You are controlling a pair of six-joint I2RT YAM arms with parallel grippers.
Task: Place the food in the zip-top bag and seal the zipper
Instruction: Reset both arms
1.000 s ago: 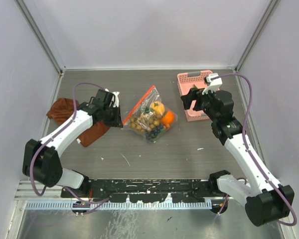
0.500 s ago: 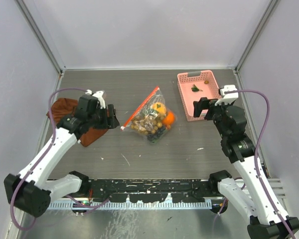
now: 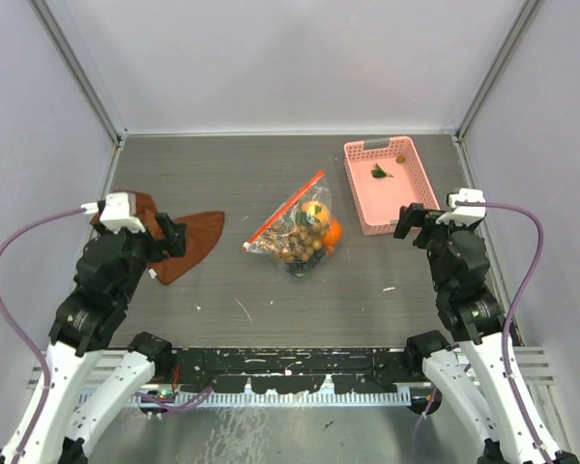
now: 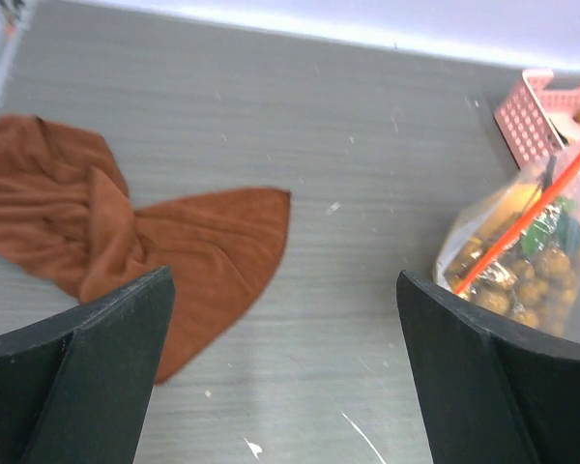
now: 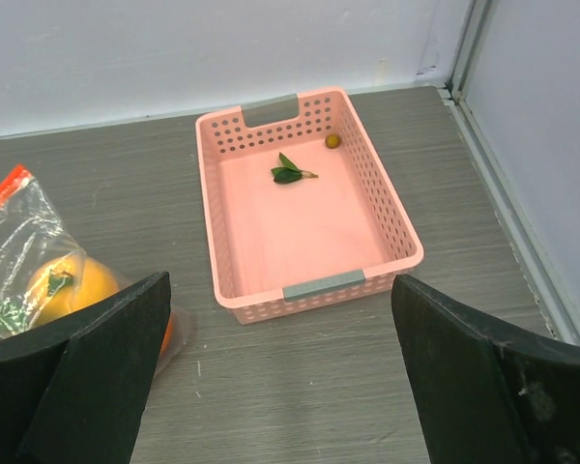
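The clear zip-top bag (image 3: 295,237) lies mid-table with the food inside: orange fruit (image 3: 330,230), a yellow one (image 3: 314,213), tan berries (image 3: 290,244) and dark grapes (image 3: 304,261). Its orange-red zipper (image 3: 285,208) runs straight along the upper-left edge. My left gripper (image 3: 171,237) is open and empty, well left of the bag (image 4: 522,251) and over the cloth's tip; the zipper (image 4: 527,227) shows at its right. My right gripper (image 3: 413,220) is open and empty, just in front of the pink basket. A leaf sprig (image 5: 288,172) and one small berry (image 5: 333,141) lie in that basket.
The pink basket (image 3: 356,193) stands at the back right, its near wall (image 5: 324,286) facing my right gripper (image 5: 280,290). A brown cloth (image 4: 126,222) lies crumpled at the left, under and beside my left gripper (image 4: 282,280). Walls close in on three sides.
Both arms moved outward toward the side walls. The left gripper opened and came off the bag's left corner; the right gripper opened wider and drew away from the basket. The bag shifted slightly right.
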